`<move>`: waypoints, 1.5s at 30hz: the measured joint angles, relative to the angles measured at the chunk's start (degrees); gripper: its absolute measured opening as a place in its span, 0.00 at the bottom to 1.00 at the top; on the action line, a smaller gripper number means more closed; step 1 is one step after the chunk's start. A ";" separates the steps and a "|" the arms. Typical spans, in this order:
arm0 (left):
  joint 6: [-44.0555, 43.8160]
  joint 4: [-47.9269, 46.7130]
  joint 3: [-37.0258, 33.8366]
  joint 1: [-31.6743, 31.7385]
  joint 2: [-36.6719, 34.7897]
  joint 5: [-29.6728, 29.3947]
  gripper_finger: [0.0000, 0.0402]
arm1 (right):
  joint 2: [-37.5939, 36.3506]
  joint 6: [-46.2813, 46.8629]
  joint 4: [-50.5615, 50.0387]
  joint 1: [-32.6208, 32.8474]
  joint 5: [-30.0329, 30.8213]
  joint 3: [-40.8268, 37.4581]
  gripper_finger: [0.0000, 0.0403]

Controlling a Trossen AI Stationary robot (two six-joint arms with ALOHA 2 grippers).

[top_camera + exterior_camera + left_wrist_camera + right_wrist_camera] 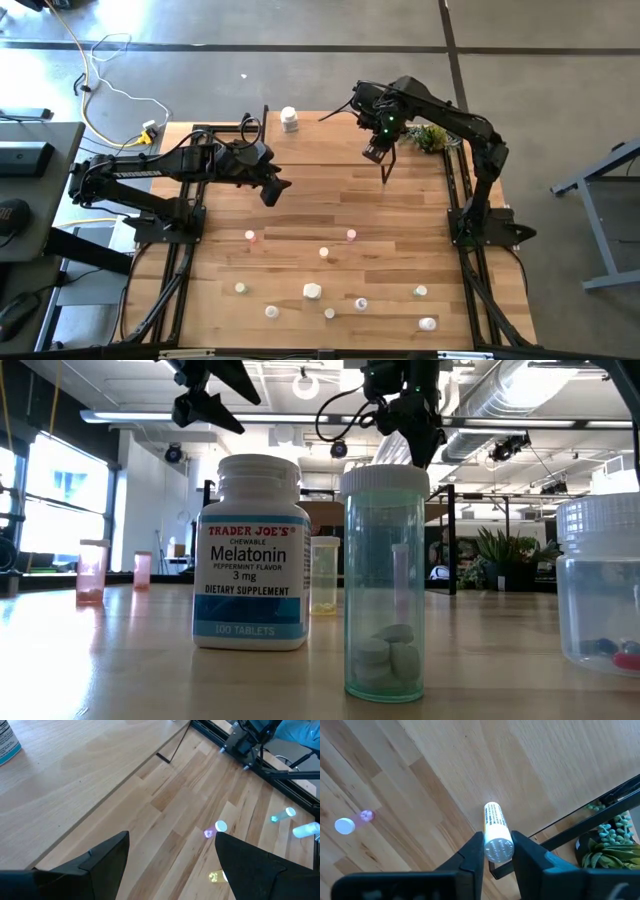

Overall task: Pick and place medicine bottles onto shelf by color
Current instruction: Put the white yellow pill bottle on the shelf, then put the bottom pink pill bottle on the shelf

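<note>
High view: right end effector [378,152] hangs over the far right part of the shelf [330,150], clamped on a small bottle that is too small to make out from here. Left end effector [272,188] sits over the table just in front of the shelf's left end, fingers spread wide, nothing in them. A white bottle [289,119] stands at the shelf's far edge. The other medicine bottles [313,291] are scattered across the near half of the table [220,310]: two pink-tinted ones [351,236] mid-table, the others nearer, a green-tinted one [420,292] at right. A plant [430,137] sits at the far right corner.

Low view: Melatonin bottle [251,550] and a clear green vial [385,582] with tablets stand close in front. Part of a clear jar [601,585] shows at the right edge. Two pink vials [91,571] stand far left, a yellowish vial [324,574] behind centre. Both end effectors hang above at the top of the picture.

Left wrist view: the dark fingers [95,865] are wide apart and empty, just in front of the shelf board's edge. Beyond are a pink-lit vial [218,827] and blue-lit ones [288,813] on the table.

Right wrist view: the fingers [470,852] pinch a white-capped vial with a yellow label [496,832]. It is held above the shelf board near its right edge. A pink vial [350,822] sits on the table farther off.
</note>
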 joint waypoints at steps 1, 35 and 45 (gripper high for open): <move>0.00 0.00 0.00 0.00 0.00 0.00 0.71 | 0.00 -0.02 0.00 0.00 0.21 0.00 0.20; 1.01 -7.76 0.00 -0.38 -1.51 0.42 0.71 | -0.04 -2.80 0.03 0.02 3.08 16.45 0.31; -0.29 -17.94 0.02 -13.05 -2.57 -0.59 0.71 | -0.04 -5.08 0.02 0.02 2.91 22.56 0.31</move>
